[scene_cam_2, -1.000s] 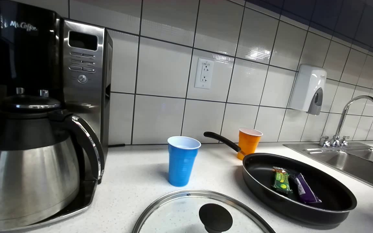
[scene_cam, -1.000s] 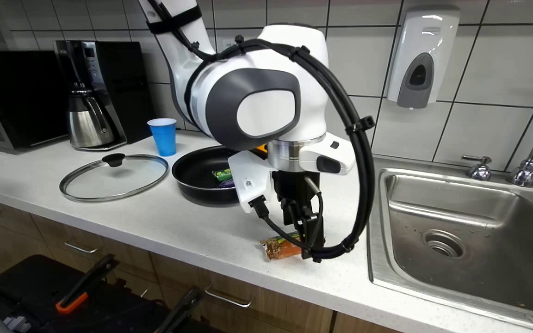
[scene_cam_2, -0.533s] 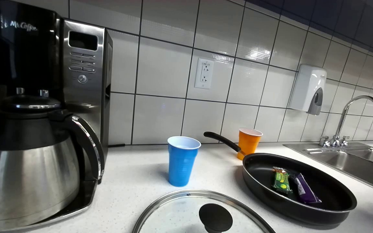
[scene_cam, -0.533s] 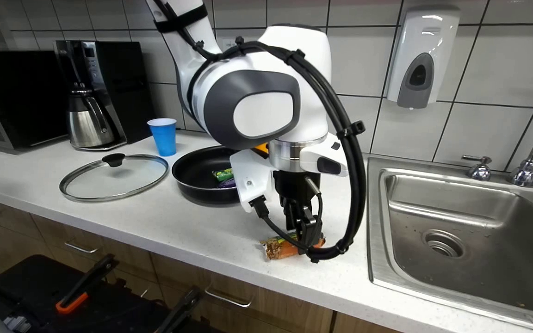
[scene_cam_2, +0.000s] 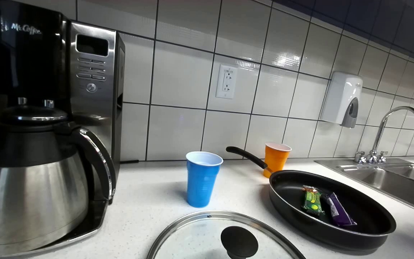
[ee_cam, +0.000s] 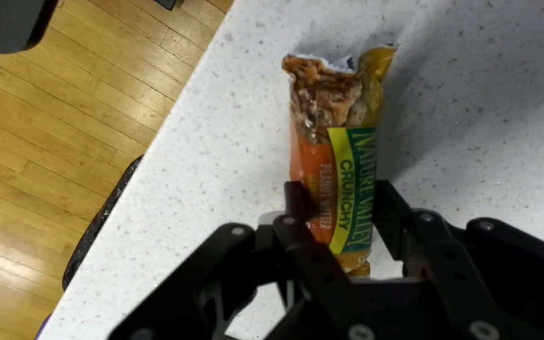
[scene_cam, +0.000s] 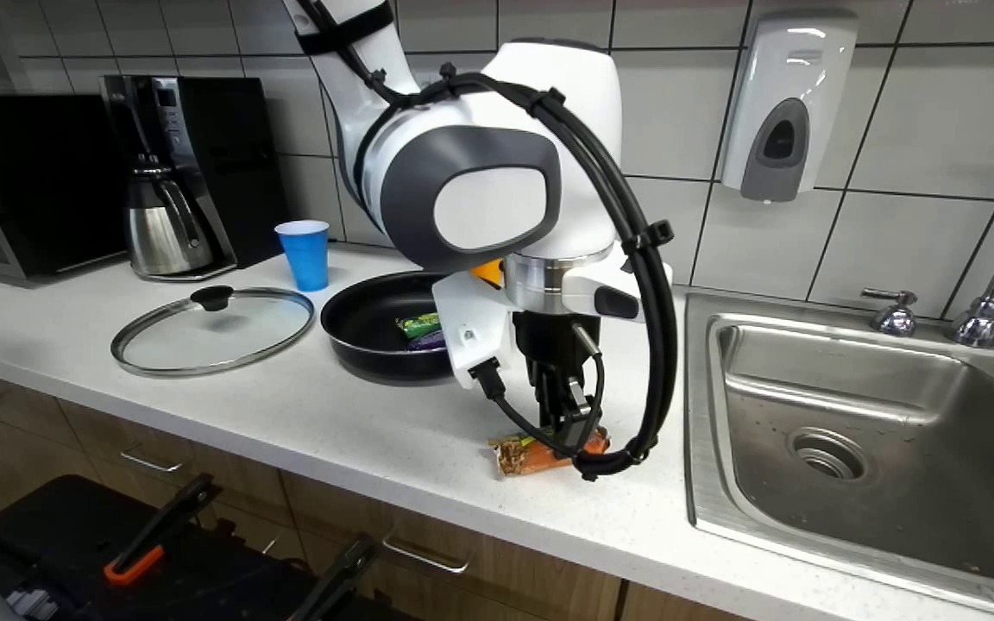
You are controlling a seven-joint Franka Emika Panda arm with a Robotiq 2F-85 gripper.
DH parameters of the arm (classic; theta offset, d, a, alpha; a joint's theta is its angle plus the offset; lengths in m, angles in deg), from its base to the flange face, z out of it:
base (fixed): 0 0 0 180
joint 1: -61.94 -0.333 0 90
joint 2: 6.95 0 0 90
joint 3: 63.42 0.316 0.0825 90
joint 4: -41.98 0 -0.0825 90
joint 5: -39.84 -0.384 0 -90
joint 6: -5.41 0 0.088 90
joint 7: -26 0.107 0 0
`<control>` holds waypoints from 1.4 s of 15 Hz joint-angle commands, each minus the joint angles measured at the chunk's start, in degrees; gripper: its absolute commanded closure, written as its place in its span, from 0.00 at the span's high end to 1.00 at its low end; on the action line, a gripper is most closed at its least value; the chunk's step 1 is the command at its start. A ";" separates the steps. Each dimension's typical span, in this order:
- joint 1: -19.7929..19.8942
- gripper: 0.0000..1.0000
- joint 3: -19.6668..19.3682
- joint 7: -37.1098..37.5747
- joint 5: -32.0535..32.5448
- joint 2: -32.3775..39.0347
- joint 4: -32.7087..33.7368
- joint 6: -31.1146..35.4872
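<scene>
An orange-and-green wrapped granola bar (ee_cam: 343, 151) lies lengthwise between the fingers of my gripper (ee_cam: 340, 203) in the wrist view. Both black fingertips press against its long sides, near the middle of the wrapper. In an exterior view the same bar (scene_cam: 525, 455) shows under the gripper (scene_cam: 573, 438), close to the counter's front edge, partly covered by the fingers and a cable loop. Whether it still touches the counter (scene_cam: 428, 440), I cannot tell. Its near end is partly hidden by the gripper in the wrist view.
A black frying pan (scene_cam_2: 343, 241) holds a green bar (scene_cam_2: 312, 201) and a purple bar (scene_cam_2: 338, 210). Around it are a glass lid (scene_cam: 212, 336), a blue cup (scene_cam_2: 202, 183) and an orange cup (scene_cam_2: 276, 158). A steel sink (scene_cam: 859, 397) adjoins on the right; a coffee maker (scene_cam: 212, 164) stands left.
My gripper's fingers have closed in on the granola bar from both sides. In an exterior view the gripper and the bar have shifted slightly. Pan, cups and lid stay put.
</scene>
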 commanded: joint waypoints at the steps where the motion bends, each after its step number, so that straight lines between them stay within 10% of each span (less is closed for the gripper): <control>1: -1.78 0.16 -0.93 1.75 1.94 -3.28 0.81 -2.57; 10: -6.10 0.16 2.04 0.02 4.33 -9.43 7.18 -11.53; 21: -14.46 0.16 10.43 -13.76 -8.22 -4.54 18.13 -17.80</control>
